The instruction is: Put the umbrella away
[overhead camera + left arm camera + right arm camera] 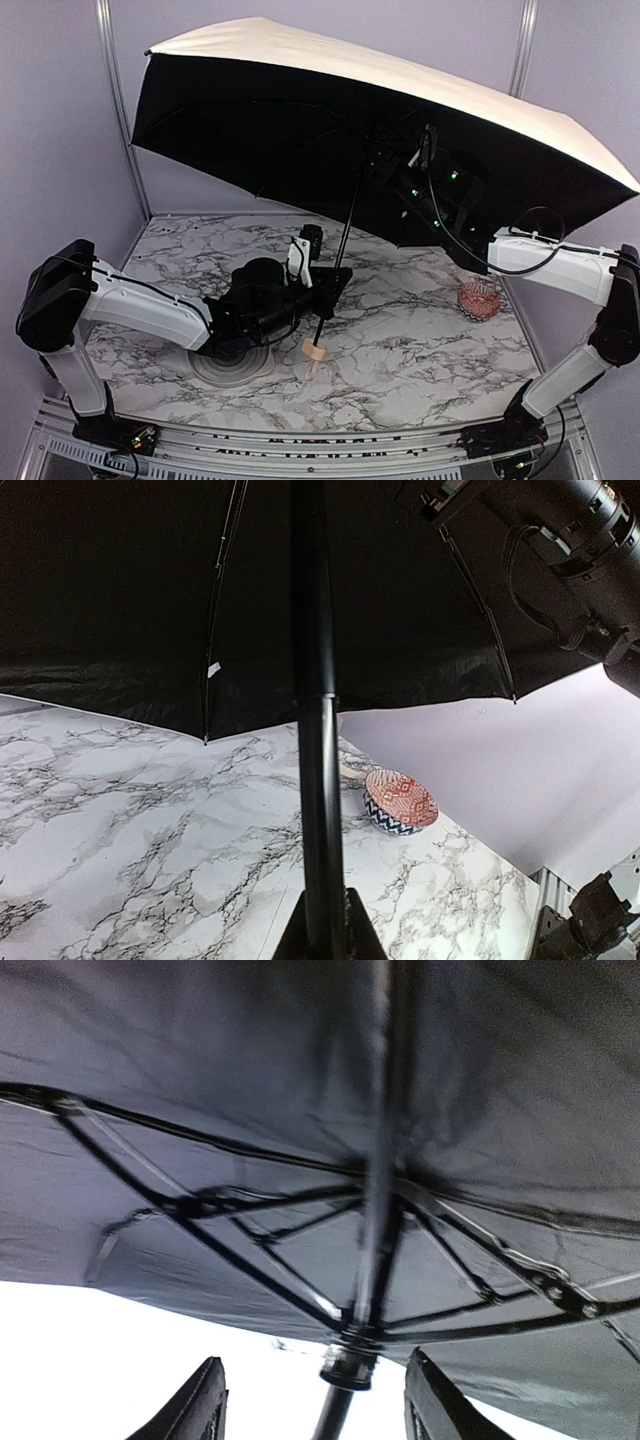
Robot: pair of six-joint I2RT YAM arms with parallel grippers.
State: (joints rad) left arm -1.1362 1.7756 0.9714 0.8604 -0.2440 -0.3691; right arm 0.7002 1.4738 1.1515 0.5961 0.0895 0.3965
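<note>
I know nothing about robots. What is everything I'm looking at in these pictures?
umbrella: one, cream outside and black inside, open over the table, thin black shaft slanting down to a tan handle near the tabletop.
patterned bowl: one, red and white top with a dark zigzag side, on the table at right.
round disc: one, grey, on the table partly under the left arm; unclear what it is.
table: one, white marble pattern.
left gripper: one, black, shut on the umbrella's shaft above the handle.
right gripper: one, black, open, fingers either side of the slider under the canopy.
</note>
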